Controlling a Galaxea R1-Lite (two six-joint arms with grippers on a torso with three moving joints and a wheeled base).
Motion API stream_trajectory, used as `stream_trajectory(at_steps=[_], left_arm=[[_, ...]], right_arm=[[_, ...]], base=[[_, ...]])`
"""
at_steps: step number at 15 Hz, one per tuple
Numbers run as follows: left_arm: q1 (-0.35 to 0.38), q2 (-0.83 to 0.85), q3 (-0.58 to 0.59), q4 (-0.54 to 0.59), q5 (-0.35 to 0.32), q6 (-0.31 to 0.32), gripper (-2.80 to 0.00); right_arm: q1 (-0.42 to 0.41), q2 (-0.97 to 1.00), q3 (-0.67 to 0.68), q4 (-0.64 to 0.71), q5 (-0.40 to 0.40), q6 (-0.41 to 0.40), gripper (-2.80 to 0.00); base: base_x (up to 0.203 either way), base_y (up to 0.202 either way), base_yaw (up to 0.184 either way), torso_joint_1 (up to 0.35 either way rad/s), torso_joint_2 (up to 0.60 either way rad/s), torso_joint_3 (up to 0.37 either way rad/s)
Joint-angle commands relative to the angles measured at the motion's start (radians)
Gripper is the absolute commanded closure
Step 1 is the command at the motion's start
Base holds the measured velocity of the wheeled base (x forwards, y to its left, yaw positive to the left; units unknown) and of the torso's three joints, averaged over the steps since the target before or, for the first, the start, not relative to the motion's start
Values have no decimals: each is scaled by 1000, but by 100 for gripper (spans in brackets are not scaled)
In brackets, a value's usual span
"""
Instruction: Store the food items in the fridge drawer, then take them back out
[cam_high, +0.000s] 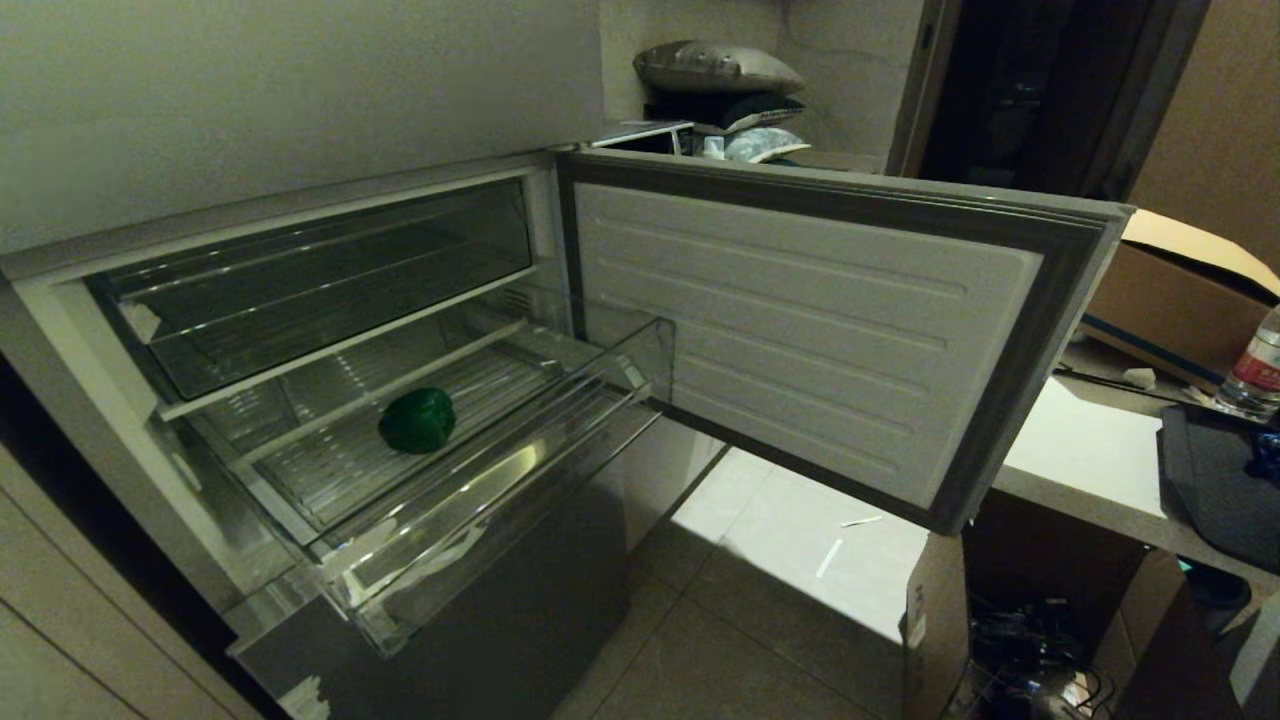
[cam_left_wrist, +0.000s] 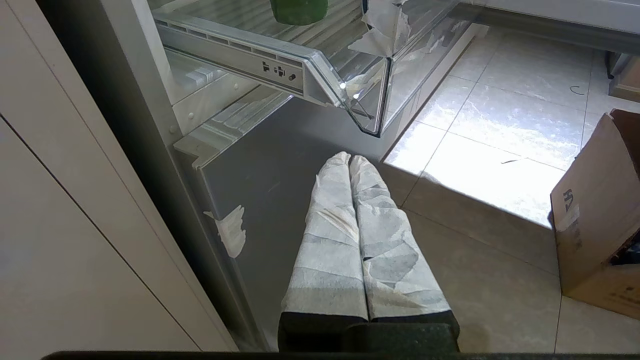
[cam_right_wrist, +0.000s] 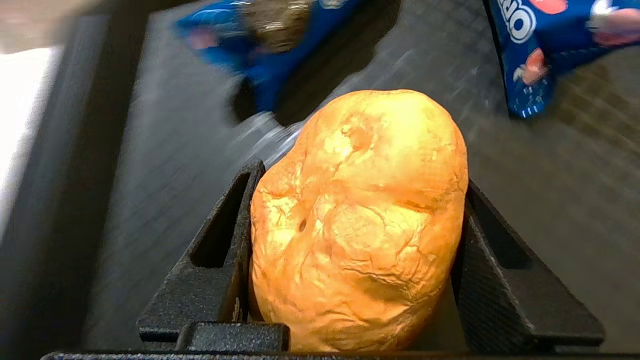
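The right gripper (cam_right_wrist: 352, 250) has its black fingers (cam_right_wrist: 220, 250) clamped on an orange-tan bun (cam_right_wrist: 360, 220), one finger on each flank. The grip sits across the bun's narrow width, likely because that is the span the fingers can close over. The bun's long axis runs straight out along the fingers, its rounded far end pointing away from the wrist and past the fingertips. It is over a dark tray (cam_right_wrist: 150, 165) on which two blue snack packets (cam_right_wrist: 270, 45) lie, well apart from the fridge. Whether the bun rests on the tray or is just clear of it cannot be told.

The fridge drawer (cam_high: 480, 510) stands pulled out with the fridge door (cam_high: 800, 320) swung wide, so its ribbed floor is open from above for storing. A green pepper-like item (cam_high: 417, 420) already lies in it, near the middle of the floor. The bun is not yet in the drawer, so I judge the storing half is under way.

The left gripper (cam_left_wrist: 352, 160) hangs parked low beside the grey lower panel (cam_left_wrist: 280, 200), beneath the drawer's front corner, its tape-wrapped fingers (cam_left_wrist: 325, 240) pressed together and empty.
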Motion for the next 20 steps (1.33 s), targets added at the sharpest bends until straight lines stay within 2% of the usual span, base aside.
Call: stream_trajectory(at_steps=[1, 5, 9, 11, 15, 17, 18, 19, 20], left_arm=[[0, 1, 0, 0, 0, 0, 0], [-1, 1, 0, 0, 0, 0, 0], [-1, 1, 0, 0, 0, 0, 0], [-1, 1, 0, 0, 0, 0, 0], [0, 0, 0, 0, 0, 0, 0], [-1, 1, 0, 0, 0, 0, 0], [1, 1, 0, 0, 0, 0, 0], [1, 1, 0, 0, 0, 0, 0], [-1, 1, 0, 0, 0, 1, 0]], right_arm=[[-2, -201, 121, -3, 51, -6, 0], [2, -588, 378, -2, 126, -13, 0], [104, -978, 683, 15, 169, -16, 0], [208, -1166, 819, 33, 176, -16, 0], [577, -1559, 985, 95, 164, -42, 0], [724, -1751, 1020, 218, 88, -91, 0], [782, -1828, 1033, 294, 15, -126, 0], [813, -1885, 1042, 372, -62, -149, 0], [820, -1954, 1047, 435, -98, -161, 0]], base=[[0, 0, 0, 0, 0, 0], [0, 0, 0, 0, 0, 0], [0, 0, 0, 0, 0, 0], [0, 0, 0, 0, 0, 0], [0, 0, 0, 0, 0, 0], [0, 0, 0, 0, 0, 0], [0, 0, 0, 0, 0, 0], [0, 0, 0, 0, 0, 0], [0, 0, 0, 0, 0, 0]])
